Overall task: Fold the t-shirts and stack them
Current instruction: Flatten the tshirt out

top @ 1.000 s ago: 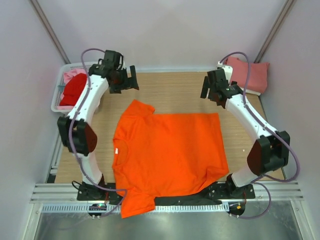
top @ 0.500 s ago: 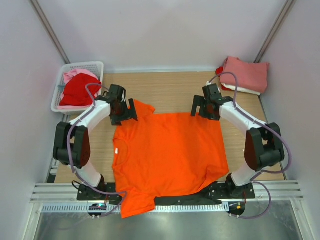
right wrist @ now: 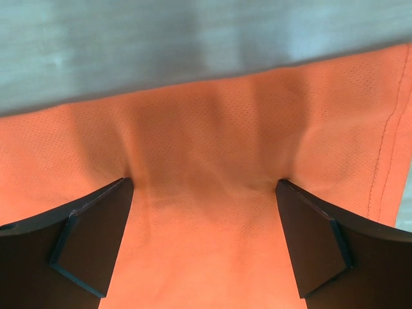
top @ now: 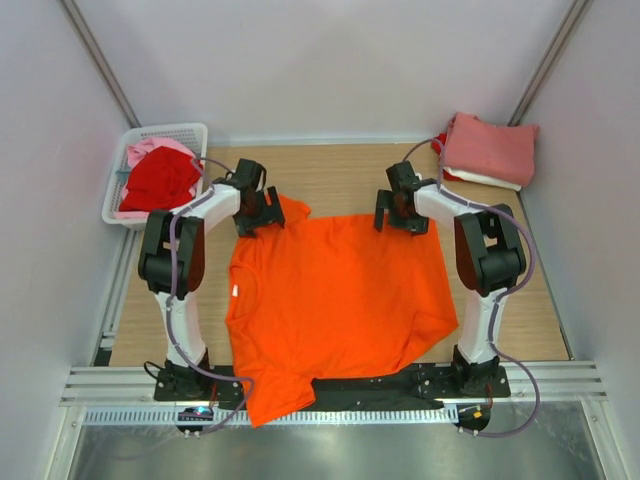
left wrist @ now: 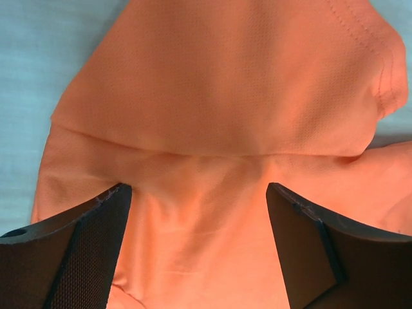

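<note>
Evidently the orange t-shirt [top: 340,290] is limp; pinch its far edge. Left gripper [left wrist: 196,193] and right gripper [right wrist: 203,187] stand open, empty.

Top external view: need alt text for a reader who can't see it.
An orange t-shirt lies spread on a wooden table, with the left claw open over its far sleeve and the right claw open over its far edge near the hem. A white basket of red and pink shirts sits far left; a folded pink stack sits far right.
</note>
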Robot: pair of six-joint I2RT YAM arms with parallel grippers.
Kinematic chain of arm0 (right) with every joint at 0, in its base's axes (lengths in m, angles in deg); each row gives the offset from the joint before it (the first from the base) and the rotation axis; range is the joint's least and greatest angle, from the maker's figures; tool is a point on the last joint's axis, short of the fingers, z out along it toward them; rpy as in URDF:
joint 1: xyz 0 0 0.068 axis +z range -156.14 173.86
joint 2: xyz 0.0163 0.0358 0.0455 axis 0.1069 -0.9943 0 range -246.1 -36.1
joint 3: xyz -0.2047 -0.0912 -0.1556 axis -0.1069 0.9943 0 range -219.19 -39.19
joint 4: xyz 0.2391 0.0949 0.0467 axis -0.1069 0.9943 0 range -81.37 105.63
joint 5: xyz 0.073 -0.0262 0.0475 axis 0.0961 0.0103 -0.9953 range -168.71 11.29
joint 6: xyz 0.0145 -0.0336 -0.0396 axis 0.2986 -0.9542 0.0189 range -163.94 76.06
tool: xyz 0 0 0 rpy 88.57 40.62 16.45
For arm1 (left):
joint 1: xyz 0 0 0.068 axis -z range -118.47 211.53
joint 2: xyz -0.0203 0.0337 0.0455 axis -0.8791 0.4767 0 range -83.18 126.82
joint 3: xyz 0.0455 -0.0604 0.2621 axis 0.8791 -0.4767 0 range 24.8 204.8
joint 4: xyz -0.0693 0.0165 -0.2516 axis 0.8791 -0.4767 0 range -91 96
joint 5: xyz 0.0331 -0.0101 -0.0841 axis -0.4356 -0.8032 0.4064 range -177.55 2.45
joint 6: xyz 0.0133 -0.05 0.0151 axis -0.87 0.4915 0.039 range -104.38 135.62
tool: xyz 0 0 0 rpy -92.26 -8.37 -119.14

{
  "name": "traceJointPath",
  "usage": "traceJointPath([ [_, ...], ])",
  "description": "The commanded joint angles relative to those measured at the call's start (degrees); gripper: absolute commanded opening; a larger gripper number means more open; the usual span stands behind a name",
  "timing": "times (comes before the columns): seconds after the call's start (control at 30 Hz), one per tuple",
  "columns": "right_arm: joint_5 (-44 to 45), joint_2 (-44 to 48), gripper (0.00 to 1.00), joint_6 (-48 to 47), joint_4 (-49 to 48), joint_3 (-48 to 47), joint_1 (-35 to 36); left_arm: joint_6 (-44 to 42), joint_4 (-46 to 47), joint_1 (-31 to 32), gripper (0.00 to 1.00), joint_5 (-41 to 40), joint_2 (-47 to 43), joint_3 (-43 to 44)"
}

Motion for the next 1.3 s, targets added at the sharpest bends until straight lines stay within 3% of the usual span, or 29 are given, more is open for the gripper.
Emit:
traceJointPath([
  [0.0, 1.4, -5.58, 0.99, -1.47, 1.48, -5.68, -0.62, -0.29, -0.91, -0.42, 0.86, -2.32, 4.7, 7.56],
  [0.2, 0.44, -13.58, 0.99, -1.83, 4.22, -19.29, -3.34, -1.26, -4.0, -2.08, 0.86, -2.5, 12.44, 19.09],
  [0.4, -1.24, -21.5, 0.99, -2.26, 6.94, -29.76, -3.79, -3.62, -12.24, -3.67, 0.86, -2.85, 21.85, 37.89],
  [0.53, -0.28, -22.56, 0.99, -3.76, 9.39, -36.79, -3.88, -4.16, -14.99, -4.37, 0.86, -2.68, 22.48, 44.59],
  [0.63, 0.08, -18.18, 0.99, -4.81, 9.41, -36.11, -3.79, -3.81, -16.39, -4.28, 0.88, -2.23, 18.27, 45.13],
  [0.77, 1.04, -6.23, 0.99, -4.64, 6.94, -27.33, -3.79, -4.24, -17.97, -3.49, 0.9, -2.5, 8.61, 40.22],
  [0.93, 3.69, 9.92, 0.99, -1.4, 8.96, -12.57, -3.62, -5.12, -19.65, -2.79, 0.9, -2.24, -9.11, 25.73],
  [1.1, -0.36, 19.71, 0.88, 1.51, 8.7, 5.69, -2.91, -8.29, -18.24, -2.26, 0.89, -1.01, -23.65, 7.72],
  [1.27, -3.51, 24.37, 0.71, 3.44, 8.44, 15.65, -2.39, -8.29, -16.14, -1.12, 0.86, 0.66, -37.27, -12.24],
])
